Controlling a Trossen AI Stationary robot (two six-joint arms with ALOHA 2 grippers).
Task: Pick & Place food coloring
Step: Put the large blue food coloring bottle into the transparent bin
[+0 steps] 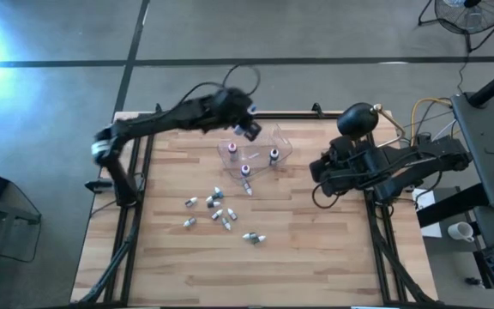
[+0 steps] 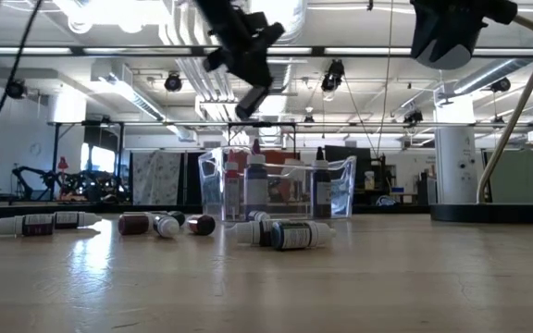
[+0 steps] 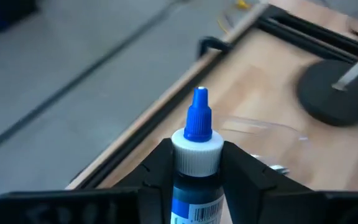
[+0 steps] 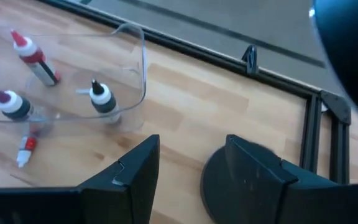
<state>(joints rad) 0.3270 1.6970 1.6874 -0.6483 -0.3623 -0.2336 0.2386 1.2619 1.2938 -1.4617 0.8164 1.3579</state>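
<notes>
The left tool [image 3: 194, 171] pinches a blue-capped food coloring bottle [image 3: 197, 146] upright between its fingers, raised above the clear tub [image 1: 268, 146]. Below it, three bottles [image 4: 101, 98] stand inside that tub, and more bottles [image 1: 217, 210] lie scattered on the counter [image 1: 316, 249] nearer the front edge. The right tool [image 4: 188, 174] waits off to the side, fingers spread and empty.

A clear plastic tub [image 1: 268, 148] sits on the light wooden slatted table [image 1: 316, 249] toward twelve o'clock. At two o'clock rests a round black lamp base [image 1: 360, 120]. Off the table at four o'clock stands a white cup [image 1: 460, 230].
</notes>
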